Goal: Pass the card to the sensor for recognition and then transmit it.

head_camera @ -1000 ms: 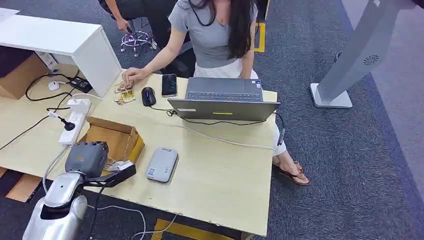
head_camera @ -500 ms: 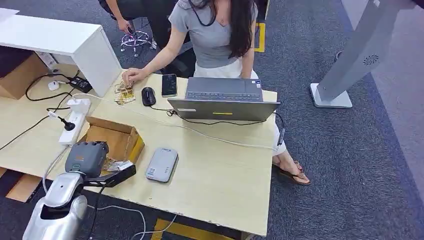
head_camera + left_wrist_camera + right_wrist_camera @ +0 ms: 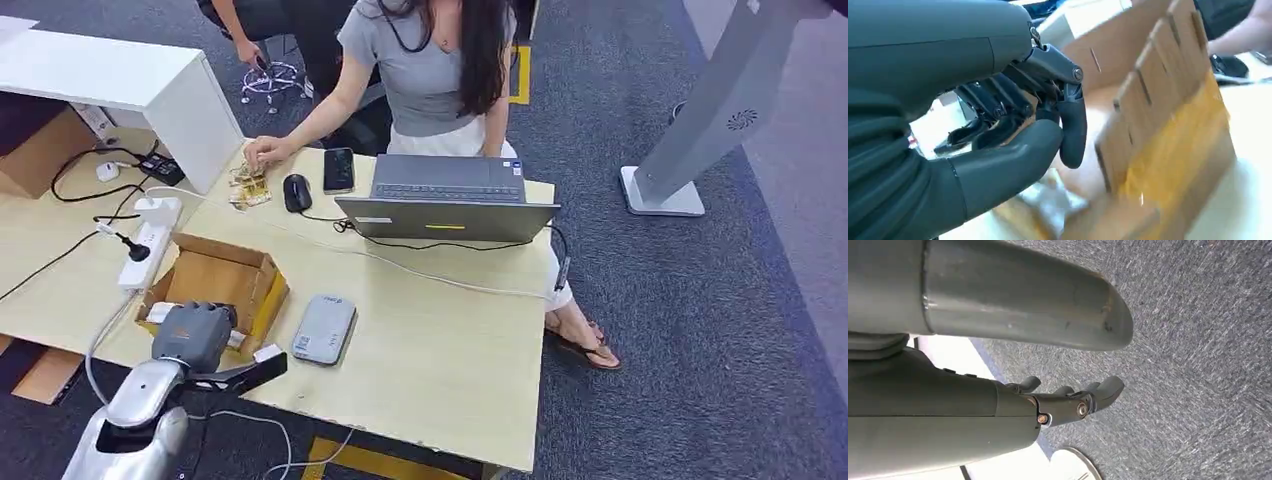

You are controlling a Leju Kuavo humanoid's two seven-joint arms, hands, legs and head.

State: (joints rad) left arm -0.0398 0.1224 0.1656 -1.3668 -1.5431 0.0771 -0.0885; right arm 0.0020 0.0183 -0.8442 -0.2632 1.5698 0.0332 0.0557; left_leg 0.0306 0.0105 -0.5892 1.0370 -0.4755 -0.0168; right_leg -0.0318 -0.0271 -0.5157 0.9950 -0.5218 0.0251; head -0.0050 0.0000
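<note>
A light wooden table [image 3: 440,340] fills the middle of the head view, and everything is placed from the open cardboard box [image 3: 215,275] on its near left part. The robot's left hand [image 3: 195,335] hangs at the box's near edge, over its opening. In the left wrist view the left hand [image 3: 1013,125] has its dark fingers [image 3: 1073,130] curled inward toward the thick thumb, close to the box's corrugated wall [image 3: 1158,115]. Whether those fingers hold a card cannot be told; something pale and blurred lies in the box below them. From the head view a small white part of the wrist camera mount shows just beside the hand at the box's near corner, and a white object [image 3: 160,311] lies inside the box at its near left.

Just to the right of the box lies a grey flat sensor [image 3: 324,329]. Left of the box sits a white power strip [image 3: 150,240] with black cables. Beyond the box, a person [image 3: 430,70] sits at a grey laptop [image 3: 448,200], one hand [image 3: 265,152] resting on some papers, with a black mouse [image 3: 297,192] and a dark phone [image 3: 338,170] close by.

The right hand [image 3: 1068,400] hangs above grey carpet [image 3: 1198,340], fingers loosely bent and holding nothing.
</note>
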